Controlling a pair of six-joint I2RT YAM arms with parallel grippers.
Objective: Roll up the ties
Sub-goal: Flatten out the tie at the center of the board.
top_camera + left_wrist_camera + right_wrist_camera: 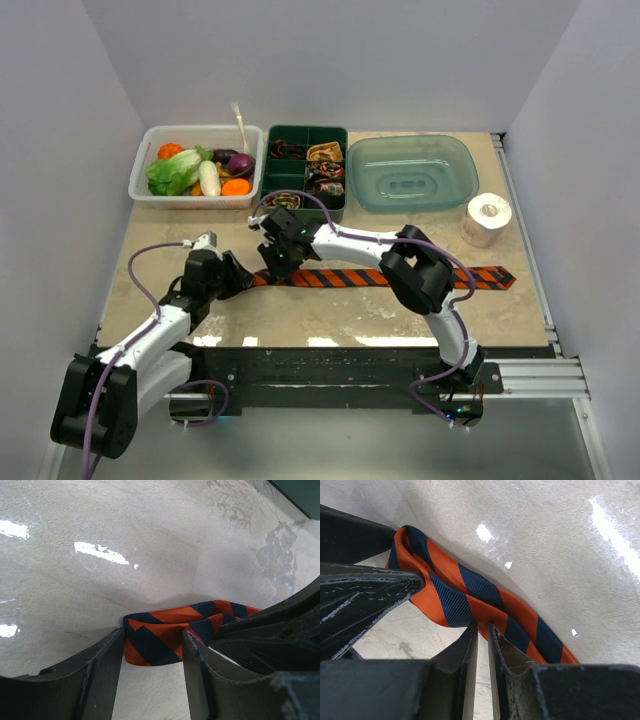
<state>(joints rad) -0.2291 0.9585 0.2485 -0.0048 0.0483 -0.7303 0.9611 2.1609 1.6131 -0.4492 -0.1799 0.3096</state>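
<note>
An orange-and-black striped tie lies flat across the table, its pointed end at the right. Its left end is folded over. My left gripper is open, and in the left wrist view its fingertips stand on either side of the folded end. My right gripper is just right of it. In the right wrist view it is nearly closed and pinches the near edge of the tie. Several rolled ties sit in a green divided tray.
A clear bin of vegetables stands at the back left. A teal dish is at the back right. A white paper roll stands near the right edge. The two grippers are almost touching.
</note>
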